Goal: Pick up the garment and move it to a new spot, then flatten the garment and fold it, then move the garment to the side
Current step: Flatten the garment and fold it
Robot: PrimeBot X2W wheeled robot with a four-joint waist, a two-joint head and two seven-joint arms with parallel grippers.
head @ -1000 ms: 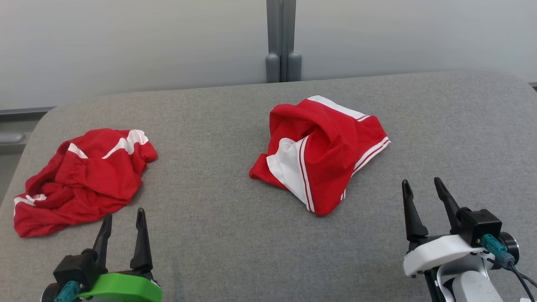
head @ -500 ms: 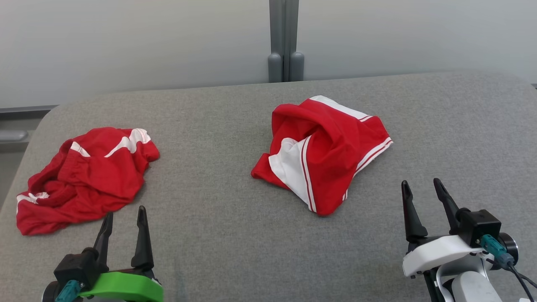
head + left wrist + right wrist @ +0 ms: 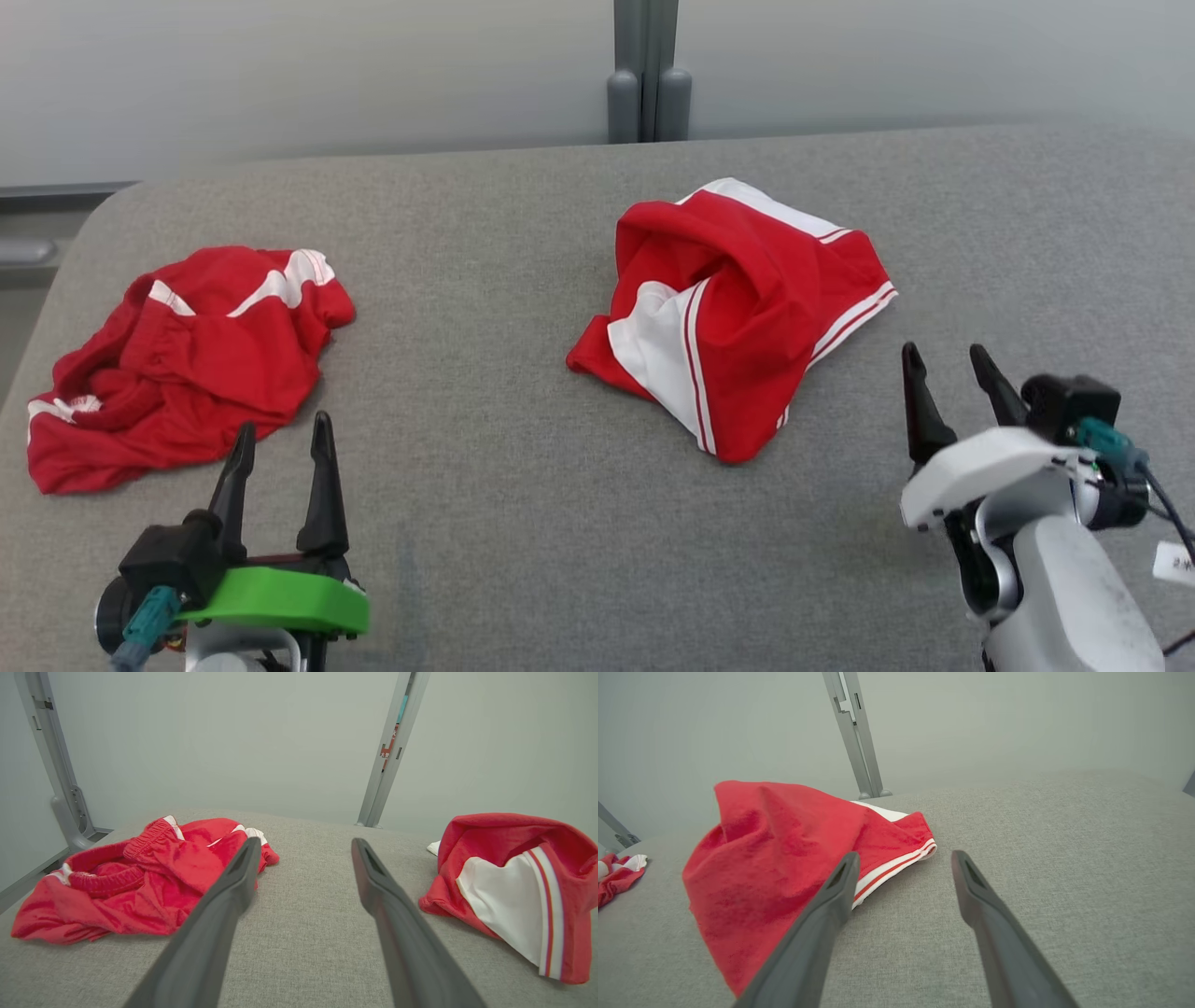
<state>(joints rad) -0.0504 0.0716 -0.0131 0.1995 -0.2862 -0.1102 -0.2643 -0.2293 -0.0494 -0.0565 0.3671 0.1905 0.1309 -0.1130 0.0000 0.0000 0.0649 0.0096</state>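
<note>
head view: you have two garments on the grey desk (image 3: 523, 523). the red-and-white garment (image 3: 747, 308) lies bunched near the middle, folded over itself with a white panel turned up. the crumpled red garment (image 3: 187, 355) lies well apart from it, at the left edge. your left gripper (image 3: 284, 425) sits low at the near left, fingers spread and empty, just short of the crumpled red garment. your right gripper (image 3: 943, 350) stands at the near right, fingers likewise spread and empty, near the striped hem.

left wrist view: the left gripper (image 3: 304, 841) frames bare desk between the two heaps and touches neither.

right wrist view: the right gripper (image 3: 904, 854) points past the striped hem of the red-and-white garment (image 3: 775, 858). one finger overlaps that hem in the picture, but contact cannot be confirmed.

judgement: the pick-up is not yet begun. the right arm's placement suggests the red-and-white garment is the one intended, since its hem offers a clean edge to pinch.
</note>
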